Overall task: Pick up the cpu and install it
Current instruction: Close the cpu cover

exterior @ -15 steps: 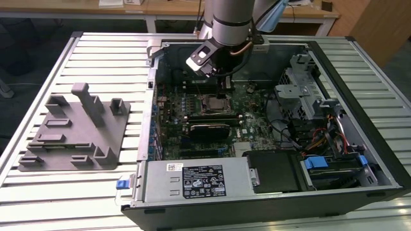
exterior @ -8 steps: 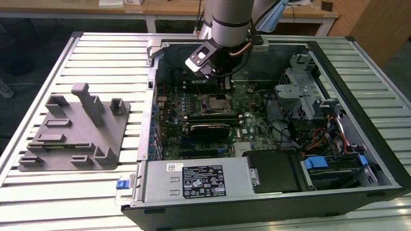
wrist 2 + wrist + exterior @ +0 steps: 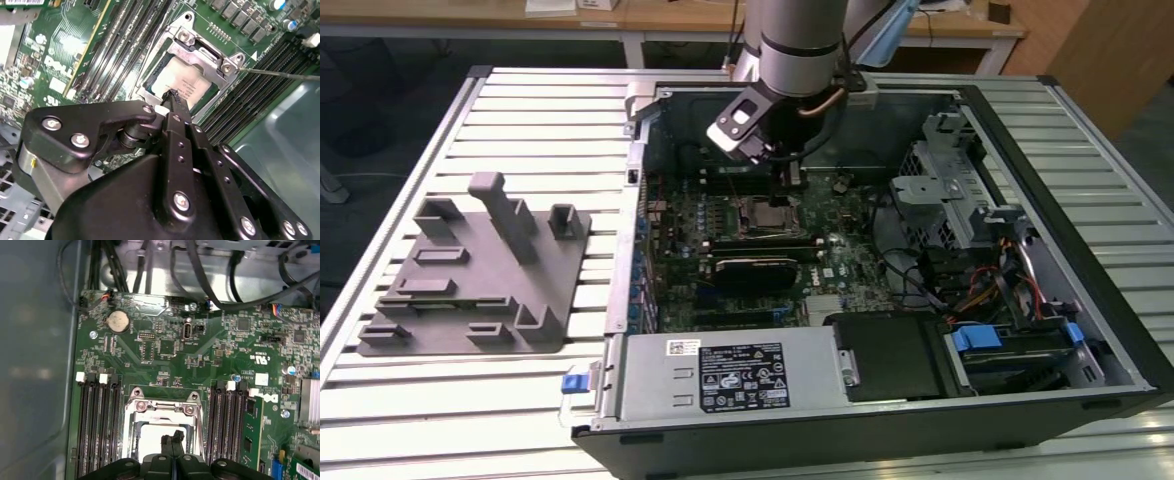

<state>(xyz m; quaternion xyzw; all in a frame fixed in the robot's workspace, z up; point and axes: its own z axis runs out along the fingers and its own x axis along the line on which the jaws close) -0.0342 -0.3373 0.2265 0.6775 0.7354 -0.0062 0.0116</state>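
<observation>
Claw (image 3: 172,95) closed, fingertips pressed together with nothing between them, pointing down at the socket from the end of the grey robot arm (image 3: 794,40). Whether the tips touch the chip: cannot tell.

Underneath everything, a slatted metal surface (image 3: 520,110). On it, towards the exterior view's right, an open black computer case (image 3: 854,440) lying on its side. Beside the case, towards the exterior view's left and apart from it, a grey plastic fixture (image 3: 467,270) with upright posts. Inside the case, a green motherboard (image 3: 841,260) across the floor, a silver power supply (image 3: 720,375) along the near wall, and a metal drive cage (image 3: 947,190) towards the exterior view's right.

Near the middle of the motherboard, the CPU socket (image 3: 200,47) with its bright metal frame, flanked on both sides by rows of black memory slots (image 3: 97,425). Seated flat within that frame, the cpu (image 3: 187,82), pale silver-white top facing up, directly below the closed fingertips (image 3: 172,437) in both wrist views. Farther along the board in the first wrist view, well apart from the socket, a round coin battery (image 3: 119,321).
</observation>
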